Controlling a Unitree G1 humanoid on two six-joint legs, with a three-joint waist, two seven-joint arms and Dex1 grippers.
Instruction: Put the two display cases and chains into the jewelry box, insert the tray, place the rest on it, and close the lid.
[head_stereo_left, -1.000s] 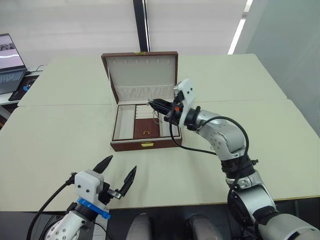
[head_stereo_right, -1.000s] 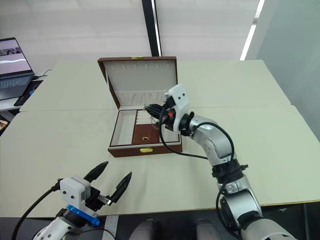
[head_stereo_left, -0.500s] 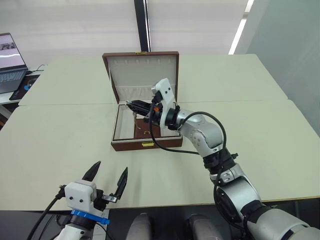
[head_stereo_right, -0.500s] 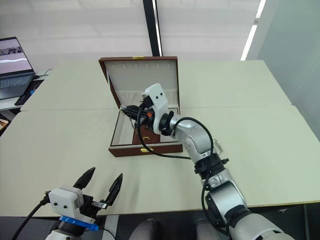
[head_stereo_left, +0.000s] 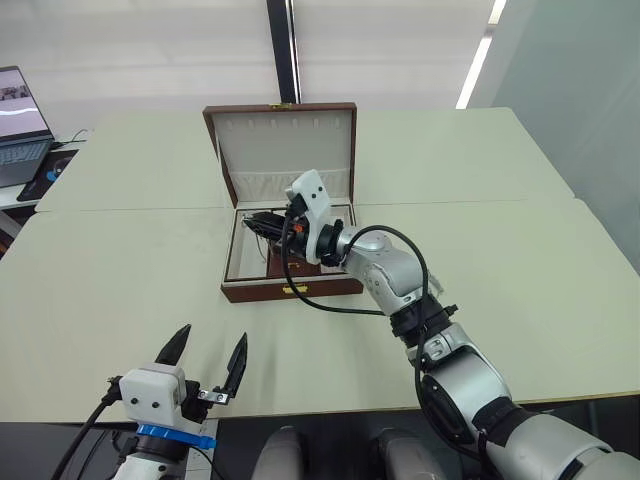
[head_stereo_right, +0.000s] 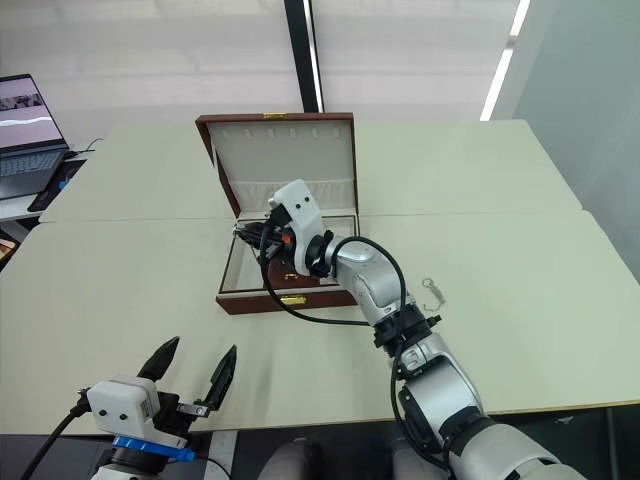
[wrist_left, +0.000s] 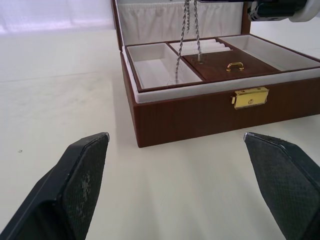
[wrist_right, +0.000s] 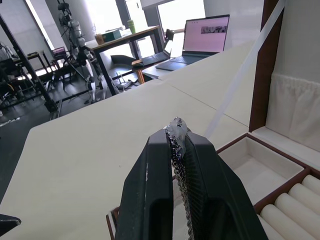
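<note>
The jewelry box (head_stereo_left: 292, 289) stands open in the middle of the table, its lid (head_stereo_left: 285, 140) upright. The tray (wrist_left: 220, 70) sits inside it. My right gripper (head_stereo_left: 256, 220) hovers over the tray's left cream compartment, shut on a silvery chain (wrist_left: 187, 30) that hangs down into that compartment. The same chain (wrist_right: 176, 131) is pinched at the fingertips in the right wrist view. Another chain (head_stereo_right: 432, 291) lies on the table right of the box. My left gripper (head_stereo_left: 205, 358) is open and empty near the table's front edge. The display cases are hidden.
A laptop (head_stereo_left: 20, 125) sits on a side table at the far left. The box's gold clasp (wrist_left: 249, 97) faces me. Bare table surface (head_stereo_left: 120, 270) spreads left, right and in front of the box.
My right gripper has carried the chain leftward from the box's middle to above the tray's left compartment. My left gripper has sunk a little lower in view, still open.
</note>
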